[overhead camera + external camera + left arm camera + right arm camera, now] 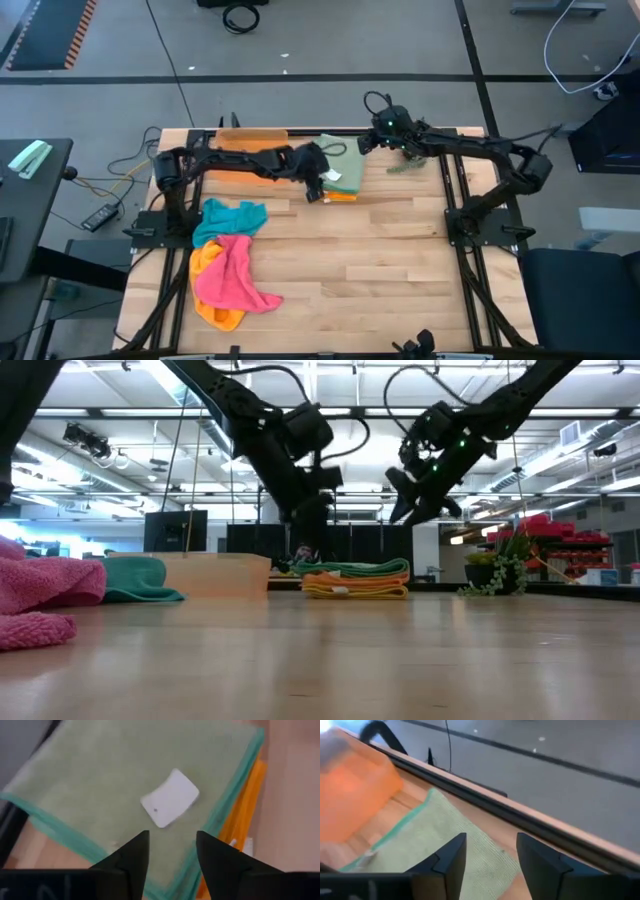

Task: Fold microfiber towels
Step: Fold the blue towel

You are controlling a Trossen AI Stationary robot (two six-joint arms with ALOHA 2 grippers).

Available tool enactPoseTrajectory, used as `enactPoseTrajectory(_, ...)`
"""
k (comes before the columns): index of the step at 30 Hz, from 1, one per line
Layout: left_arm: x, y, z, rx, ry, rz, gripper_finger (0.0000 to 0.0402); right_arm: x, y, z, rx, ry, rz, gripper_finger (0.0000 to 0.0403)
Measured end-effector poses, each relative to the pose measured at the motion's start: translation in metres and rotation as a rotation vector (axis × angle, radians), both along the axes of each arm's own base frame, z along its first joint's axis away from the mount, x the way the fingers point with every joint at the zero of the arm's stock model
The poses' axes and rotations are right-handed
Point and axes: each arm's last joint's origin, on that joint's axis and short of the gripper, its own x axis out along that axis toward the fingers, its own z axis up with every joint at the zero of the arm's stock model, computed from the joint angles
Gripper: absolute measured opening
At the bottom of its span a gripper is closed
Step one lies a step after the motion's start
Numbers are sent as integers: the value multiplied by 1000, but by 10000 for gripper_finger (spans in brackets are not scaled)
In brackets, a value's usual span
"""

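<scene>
while both grippers hover open, green towel [342, 165] folded, stacked

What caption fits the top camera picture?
Both open pincers, left and right, hover by the folded green towel.

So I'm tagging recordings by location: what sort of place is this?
Probably a large robotics lab or workshop, not a home: a wooden table on a grey concrete floor with loose cables, and, in the low view, strip ceiling lights over an open hall.

Two dark jointed arms, black looping cables, green light on right gripper [372, 140].
</scene>
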Motion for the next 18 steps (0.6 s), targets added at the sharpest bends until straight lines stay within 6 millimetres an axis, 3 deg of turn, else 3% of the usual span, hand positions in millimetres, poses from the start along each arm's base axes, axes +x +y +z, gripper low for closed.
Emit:
enactPoseTrajectory(5, 5, 1, -19, 60, 55, 51, 139, 11, 24, 3, 29, 13, 68, 166)
enactPoseTrajectory(13, 4, -8, -23, 5, 84, 49, 112, 50, 64, -38, 92, 128, 192, 13)
enactPoseTrajectory(18, 4, -25, -26, -48, 133, -12, 110, 60, 74, -56, 84, 183, 162, 8)
